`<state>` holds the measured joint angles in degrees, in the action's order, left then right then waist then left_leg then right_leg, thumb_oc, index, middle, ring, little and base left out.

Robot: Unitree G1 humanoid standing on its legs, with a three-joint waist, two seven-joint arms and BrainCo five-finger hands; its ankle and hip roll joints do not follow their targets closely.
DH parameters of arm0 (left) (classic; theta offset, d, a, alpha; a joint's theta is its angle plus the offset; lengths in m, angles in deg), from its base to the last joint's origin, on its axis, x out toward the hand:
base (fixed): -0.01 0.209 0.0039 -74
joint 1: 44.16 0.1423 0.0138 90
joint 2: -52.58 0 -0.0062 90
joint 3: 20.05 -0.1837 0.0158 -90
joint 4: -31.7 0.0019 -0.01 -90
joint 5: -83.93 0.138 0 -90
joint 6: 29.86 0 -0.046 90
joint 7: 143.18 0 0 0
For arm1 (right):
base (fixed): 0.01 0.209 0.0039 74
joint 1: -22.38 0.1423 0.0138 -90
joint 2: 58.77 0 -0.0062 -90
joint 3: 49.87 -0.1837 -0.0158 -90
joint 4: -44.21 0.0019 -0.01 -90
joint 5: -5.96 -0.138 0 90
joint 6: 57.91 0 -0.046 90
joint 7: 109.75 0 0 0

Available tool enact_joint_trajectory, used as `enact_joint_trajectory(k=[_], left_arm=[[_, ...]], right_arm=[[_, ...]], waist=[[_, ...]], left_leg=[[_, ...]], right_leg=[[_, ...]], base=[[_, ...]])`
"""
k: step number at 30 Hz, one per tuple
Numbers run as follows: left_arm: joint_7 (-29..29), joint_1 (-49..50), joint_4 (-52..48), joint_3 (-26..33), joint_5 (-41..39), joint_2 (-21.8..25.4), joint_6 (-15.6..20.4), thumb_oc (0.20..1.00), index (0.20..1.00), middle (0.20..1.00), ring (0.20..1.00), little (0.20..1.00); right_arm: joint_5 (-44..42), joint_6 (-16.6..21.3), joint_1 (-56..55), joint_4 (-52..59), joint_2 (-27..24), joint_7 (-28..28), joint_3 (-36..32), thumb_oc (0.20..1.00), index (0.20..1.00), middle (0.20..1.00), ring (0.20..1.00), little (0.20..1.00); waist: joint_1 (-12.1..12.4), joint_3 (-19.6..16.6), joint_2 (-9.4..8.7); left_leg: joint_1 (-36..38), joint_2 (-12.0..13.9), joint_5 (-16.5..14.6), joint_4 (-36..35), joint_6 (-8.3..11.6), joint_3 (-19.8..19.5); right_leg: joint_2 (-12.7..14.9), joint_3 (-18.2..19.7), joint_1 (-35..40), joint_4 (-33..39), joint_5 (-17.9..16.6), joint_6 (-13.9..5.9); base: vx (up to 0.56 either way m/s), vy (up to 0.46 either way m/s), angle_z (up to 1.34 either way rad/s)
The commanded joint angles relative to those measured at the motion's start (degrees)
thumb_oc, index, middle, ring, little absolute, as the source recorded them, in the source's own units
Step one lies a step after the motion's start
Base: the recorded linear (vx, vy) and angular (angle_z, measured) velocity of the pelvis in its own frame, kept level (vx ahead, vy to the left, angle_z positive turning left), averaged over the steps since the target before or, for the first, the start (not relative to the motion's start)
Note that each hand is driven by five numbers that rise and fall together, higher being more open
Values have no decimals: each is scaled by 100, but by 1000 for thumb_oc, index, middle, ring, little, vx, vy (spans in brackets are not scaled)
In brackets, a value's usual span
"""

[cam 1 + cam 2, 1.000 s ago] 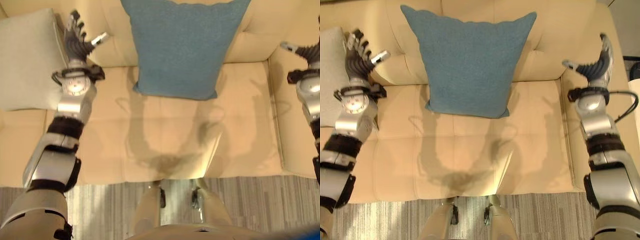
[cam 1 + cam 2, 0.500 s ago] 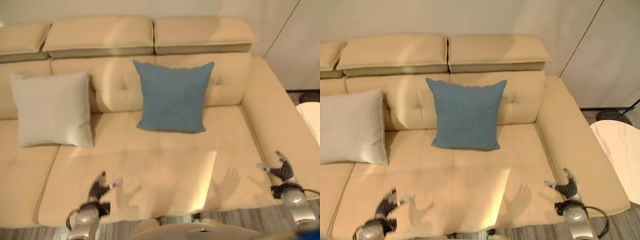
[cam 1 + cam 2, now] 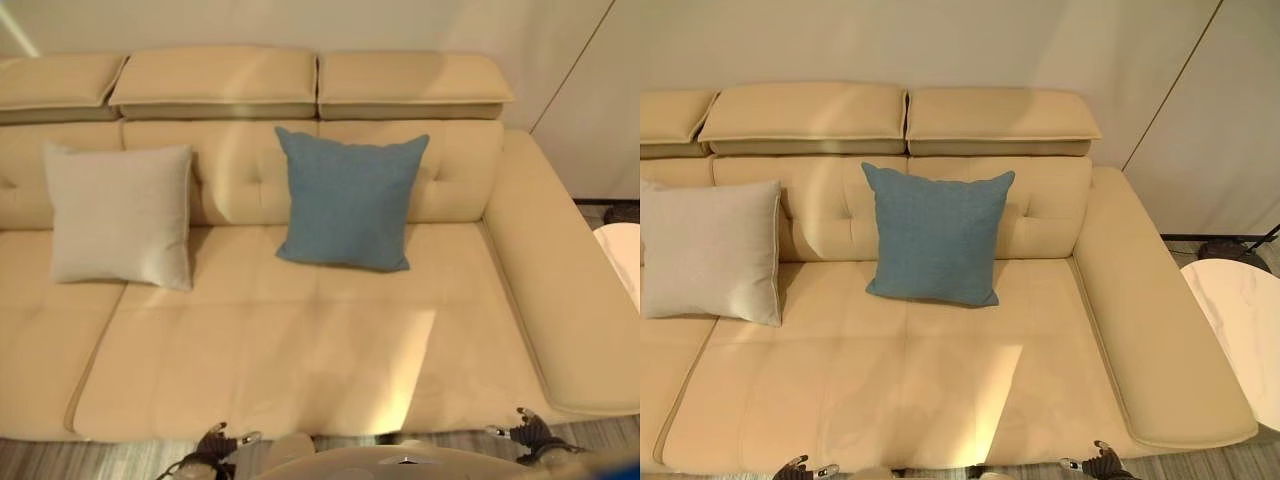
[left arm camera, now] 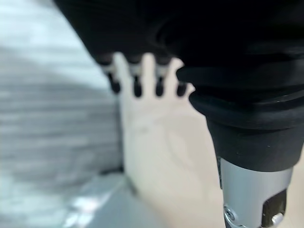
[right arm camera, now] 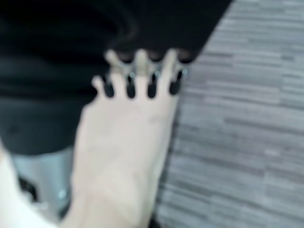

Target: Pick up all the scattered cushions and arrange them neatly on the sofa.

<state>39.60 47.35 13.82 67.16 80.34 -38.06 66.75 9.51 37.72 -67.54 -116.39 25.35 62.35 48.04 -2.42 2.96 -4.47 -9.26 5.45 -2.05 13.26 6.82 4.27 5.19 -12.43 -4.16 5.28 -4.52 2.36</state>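
- Two cushions sit upright against the sofa backrest: the grey cushion on your left, the blue cushion centre.
- Both lie well ahead of your hands, roughly level.
- Left hand and right hand look relaxed and empty, fingers probably straight.

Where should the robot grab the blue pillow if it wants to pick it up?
Probably by its two side edges. The blue cushion leans upright against the sofa backrest, with both sides and the front in the open, so coming from the front with the left hand and right hand looks easiest.
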Motion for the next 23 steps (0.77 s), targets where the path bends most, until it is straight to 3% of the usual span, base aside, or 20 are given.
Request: enact_joint_trajectory(k=[1, 3, 8, 10, 13, 23], left_arm=[[53, -151, -163, -314, 182, 29, 77, 1000, 1000, 1000, 1000, 1000], [45, -221, -193, -377, 171, 16, 67, 1000, 1000, 1000, 1000, 1000], [108, -393, -241, -450, 230, 127, 68, 1000, 1000, 1000, 1000, 1000], [119, -458, -248, -446, 202, 213, 57, 1000, 1000, 1000, 1000, 1000], [111, -387, -131, -246, 99, 337, -15, 1000, 1000, 1000, 1000, 1000], [27, -227, 145, -227, 268, 240, -120, 1000, 1000, 1000, 1000, 1000]], right_arm=[[-78, -65, 191, -42, -132, -20, -97, 1000, 1000, 1000, 1000, 1000], [-17, -153, 240, -97, -98, 0, -72, 1000, 1000, 1000, 1000, 1000], [182, -291, 350, -161, 15, 1, 46, 1000, 1000, 1000, 1000, 1000], [173, -325, 390, -220, 27, -2, 65, 1000, 1000, 1000, 1000, 1000], [61, -313, 330, -417, 84, 68, 63, 1000, 1000, 1000, 1000, 1000], [166, -331, 340, -402, 131, 95, 210, 1000, 1000, 1000, 1000, 1000]], waist=[[-32, -86, 202], [-75, -58, 197], [3, 137, 108], [16, 231, 127], [261, 91, 158], [299, -284, 100]], left_leg=[[759, -68, -297, -696, -59, -49], [790, -216, -435, -894, -166, -73], [697, -553, -416, -1036, -426, -87], [568, -578, -339, -1010, -509, -103], [478, -613, -195, -1107, -606, -57], [771, -506, -86, -1431, -473, 37]], right_leg=[[83, 235, -345, -126, -52, -1006], [191, 306, -586, -228, -235, -1084], [507, 376, -1065, -406, -581, -1348], [525, 512, -1163, -724, -413, -1336], [359, 515, -539, -1526, 271, -1082], [155, 478, 87, -570, 337, -1082]], base=[[-189, 249, 17], [-177, 206, 19], [-222, 189, -23], [-286, 135, -38], [-193, 62, -11], [34, -73, -6]])
